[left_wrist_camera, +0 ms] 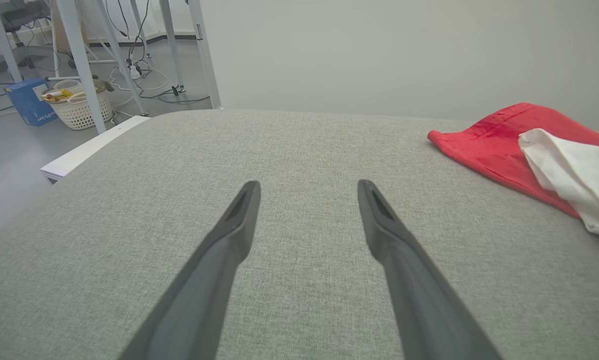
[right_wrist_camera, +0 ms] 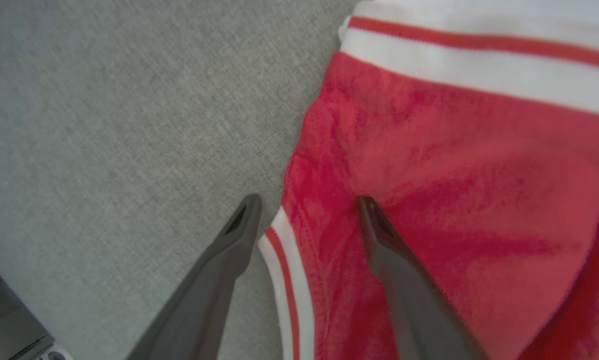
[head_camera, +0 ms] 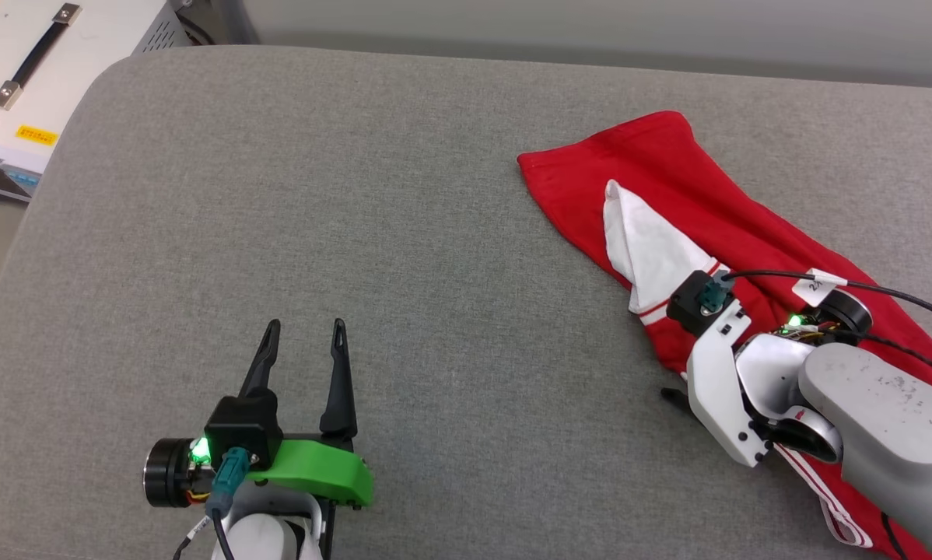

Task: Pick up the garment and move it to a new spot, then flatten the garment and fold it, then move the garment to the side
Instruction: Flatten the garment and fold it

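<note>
The shirt [head_camera: 715,202] is thin red jersey: light, limp and easy to drag, so it should sag and swing from whatever point it is lifted by and will not keep a shape by itself. It lies in a long, loosely bunched strip on the grey worktop [head_camera: 357,194], with a white sleeve [head_camera: 653,249] turned up over the red body. Nothing about it looks fragile. The risk, I would judge, is pinching only the top layer, or pulling the bunch further out of shape.

The striped trim [right_wrist_camera: 284,280] at the shirt's near edge is the sensible place to take hold. It is a doubled, firmer band, and it runs along the open side of the cloth where a finger can get underneath.

The right tool [right_wrist_camera: 308,199] is spread wide and grips nothing. It hangs right at that edge. One finger is over bare worktop just beside the shirt, the other is over the red cloth, and the trim runs between them. The inner finger seems to dent the fabric, but the blur makes real contact uncertain.

The left tool [head_camera: 306,325] is also wide open and empty. It sits over bare worktop well apart from the shirt, on the shirt's left, fingers pointing away from the robot.
</note>
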### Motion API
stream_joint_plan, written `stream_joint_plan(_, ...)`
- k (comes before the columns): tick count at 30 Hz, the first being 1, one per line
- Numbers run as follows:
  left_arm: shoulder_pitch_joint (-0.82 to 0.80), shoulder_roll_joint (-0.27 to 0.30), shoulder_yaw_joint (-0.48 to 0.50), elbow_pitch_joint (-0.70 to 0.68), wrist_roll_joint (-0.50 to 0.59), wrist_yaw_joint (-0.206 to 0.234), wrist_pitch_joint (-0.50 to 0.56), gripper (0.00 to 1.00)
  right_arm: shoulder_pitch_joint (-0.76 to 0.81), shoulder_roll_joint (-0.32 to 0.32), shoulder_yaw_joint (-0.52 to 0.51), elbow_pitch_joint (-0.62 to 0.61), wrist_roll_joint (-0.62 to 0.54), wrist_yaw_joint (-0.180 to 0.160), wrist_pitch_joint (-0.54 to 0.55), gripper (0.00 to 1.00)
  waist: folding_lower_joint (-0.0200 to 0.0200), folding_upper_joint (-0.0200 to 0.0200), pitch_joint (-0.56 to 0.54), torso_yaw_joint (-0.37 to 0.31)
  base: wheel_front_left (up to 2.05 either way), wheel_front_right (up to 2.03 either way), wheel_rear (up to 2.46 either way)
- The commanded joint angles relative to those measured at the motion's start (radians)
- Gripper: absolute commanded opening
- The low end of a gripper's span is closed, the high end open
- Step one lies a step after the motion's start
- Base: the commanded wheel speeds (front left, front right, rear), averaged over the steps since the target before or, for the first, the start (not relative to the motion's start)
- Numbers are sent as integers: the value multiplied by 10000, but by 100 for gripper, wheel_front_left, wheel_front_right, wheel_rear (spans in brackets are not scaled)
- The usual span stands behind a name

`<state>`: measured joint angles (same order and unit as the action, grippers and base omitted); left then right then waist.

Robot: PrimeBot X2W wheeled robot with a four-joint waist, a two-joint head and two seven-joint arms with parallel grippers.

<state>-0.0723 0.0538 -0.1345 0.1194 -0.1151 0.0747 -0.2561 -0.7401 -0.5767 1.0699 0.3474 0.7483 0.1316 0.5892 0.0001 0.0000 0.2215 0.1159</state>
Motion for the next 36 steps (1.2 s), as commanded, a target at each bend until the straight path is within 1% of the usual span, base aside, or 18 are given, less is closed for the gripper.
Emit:
stream_joint_plan(1, -189, -36, -23, -27, -90, 57, -57, 100, -106, 151, 223, 467, 117, -9, -87, 100, -1, 0, 206, 138, 0, 0, 0)
stream_joint_plan(3, -247, -36, -41, -16, -127, 83, -57, 100, -36, 387, 582, 1221, 293, -9, -142, 100, -1, 0, 286, 188, 0, 0, 0)
stream_joint_plan(6, -296, -36, -56, 8, -172, 119, -57, 100, -29, 590, 1038, 1690, 488, -9, -479, 100, -1, 0, 313, 245, 0, 0, 0)
stream_joint_plan(7, -297, -36, -39, 10, -178, 129, -57, 100, -58, 648, 1144, 1764, 615, -9, -684, 42, -1, 0, 306, 241, 0, 0, 0)
stream_joint_plan(8, -287, -36, -11, 11, -176, 135, -57, 100, -119, 684, 1179, 1802, 711, -9, -904, 0, -1, 0, 288, 220, 0, 0, 0)
stream_joint_plan(12, -236, -36, 84, 62, -127, 119, -57, 100, -568, 687, 1184, 1867, 1015, -9, -2013, 0, -1, 0, 117, 165, 0, 0, 0)
stream_joint_plan(14, -201, -36, 116, 83, -103, 109, -57, 100, -758, 724, 964, 1807, 1380, -9, -2595, 0, -1, 0, -6, 130, 0, 0, 0)
stream_joint_plan(17, -133, -36, 110, 105, -74, 77, -57, 100, -1153, 759, 731, 1631, 1570, -9, -3462, 0, -1, 0, -188, 103, 0, 0, 0)
stream_joint_plan(21, -62, -36, 70, 135, -33, 31, -57, 100, -1542, 973, 541, 1293, 1792, -9, -4244, 0, -1, 0, -352, 119, 0, 0, 0)
stream_joint_plan(24, -34, -36, 57, 136, -9, 10, -57, 100, -1790, 1250, 604, 1093, 1752, -9, -4616, 0, -1, 0, -407, 155, 0, 0, 0)
stream_joint_plan(31, 17, -36, -17, 144, -17, -1, -57, 100, -1916, 2358, 1324, 648, 1557, -9, -5215, 0, -1, 0, -442, 457, 0, 0, 0)
stream_joint_plan(36, 88, -36, -35, 154, -56, 26, -57, 100, -1392, 2979, 1906, 553, 1401, -9, -5170, 0, -1, 0, -450, 668, 0, 0, 0)
